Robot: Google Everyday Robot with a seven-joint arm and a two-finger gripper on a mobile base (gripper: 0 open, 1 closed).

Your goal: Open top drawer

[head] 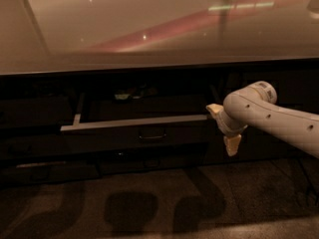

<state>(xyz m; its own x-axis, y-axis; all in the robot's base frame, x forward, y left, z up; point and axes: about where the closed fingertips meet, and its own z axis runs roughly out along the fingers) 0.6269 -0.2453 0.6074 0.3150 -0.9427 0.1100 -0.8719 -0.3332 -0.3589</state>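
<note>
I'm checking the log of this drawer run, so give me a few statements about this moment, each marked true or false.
1. The top drawer stands pulled out from the cabinet. True.
2. The gripper is at the left end of the drawer front. False: it is at the right end, by the pale rim's corner.
3. The gripper is closed on the centre handle. False: the handle is free, well to the left of the open gripper.
4. A pale countertop runs above the drawer. True.
</note>
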